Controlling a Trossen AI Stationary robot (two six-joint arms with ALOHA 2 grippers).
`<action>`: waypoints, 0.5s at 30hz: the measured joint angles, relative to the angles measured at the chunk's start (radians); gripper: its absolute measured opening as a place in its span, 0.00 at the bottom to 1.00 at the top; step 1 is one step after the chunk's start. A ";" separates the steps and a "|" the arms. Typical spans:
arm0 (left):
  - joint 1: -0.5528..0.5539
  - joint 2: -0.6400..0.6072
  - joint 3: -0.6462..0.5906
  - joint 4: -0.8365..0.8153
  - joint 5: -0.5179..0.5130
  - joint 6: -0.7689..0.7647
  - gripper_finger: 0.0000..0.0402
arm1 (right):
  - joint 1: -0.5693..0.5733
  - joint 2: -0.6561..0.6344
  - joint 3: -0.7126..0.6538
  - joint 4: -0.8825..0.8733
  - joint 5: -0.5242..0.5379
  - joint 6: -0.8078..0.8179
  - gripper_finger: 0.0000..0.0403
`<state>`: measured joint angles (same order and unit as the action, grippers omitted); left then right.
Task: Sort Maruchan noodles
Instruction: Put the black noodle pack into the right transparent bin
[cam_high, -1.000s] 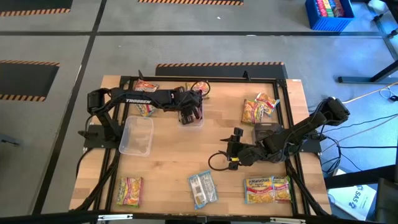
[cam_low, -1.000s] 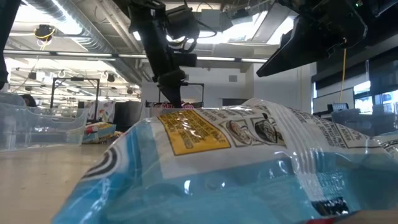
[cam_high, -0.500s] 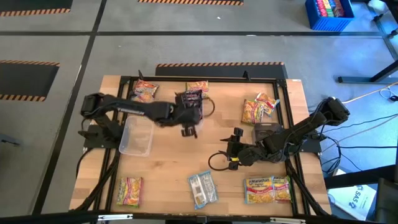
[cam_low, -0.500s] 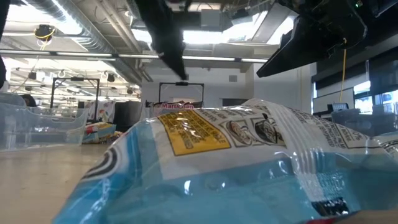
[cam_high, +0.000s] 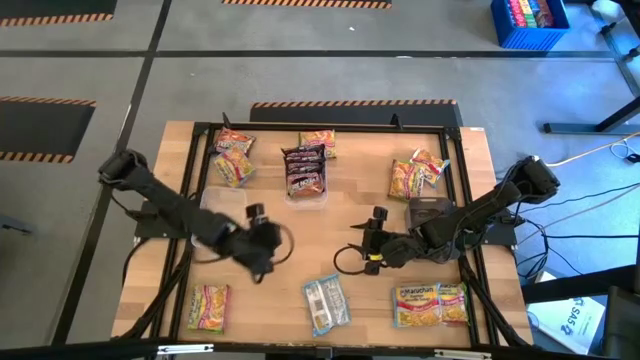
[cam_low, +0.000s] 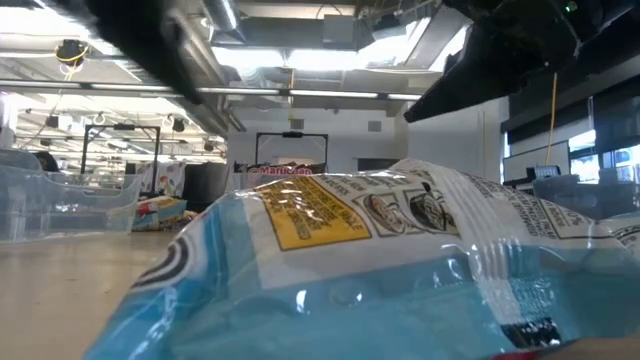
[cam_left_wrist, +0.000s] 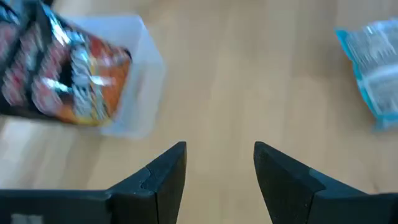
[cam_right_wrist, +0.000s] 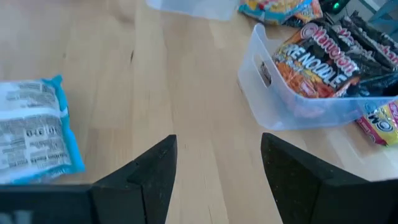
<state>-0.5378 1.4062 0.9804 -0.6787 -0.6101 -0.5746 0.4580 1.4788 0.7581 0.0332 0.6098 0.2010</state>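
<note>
Both grippers, left (cam_high: 262, 238) and right (cam_high: 368, 242), hang empty with jaws apart over mid-table, flanking the blue packet (cam_high: 326, 303) at the near edge, its long axis running front-to-back, about equally near each.

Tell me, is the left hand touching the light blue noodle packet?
Apart. In the high view, the left hand is open above bare wood, with a clear stretch of table between it and the light blue noodle packet.
</note>
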 joint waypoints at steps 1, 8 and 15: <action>-0.027 -0.003 -0.023 0.032 -0.005 -0.024 0.45 | 0.000 0.000 -0.001 0.004 0.000 -0.002 0.54; -0.145 0.014 -0.176 0.305 -0.013 -0.073 0.45 | 0.000 0.028 0.001 0.073 -0.004 -0.004 0.54; -0.150 0.015 -0.254 0.548 -0.007 -0.027 0.45 | 0.000 0.077 0.000 0.121 0.000 -0.004 0.54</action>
<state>-0.6874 1.4212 0.7261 -0.1306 -0.6174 -0.6017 0.4580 1.5563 0.7582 0.1538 0.6098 0.1970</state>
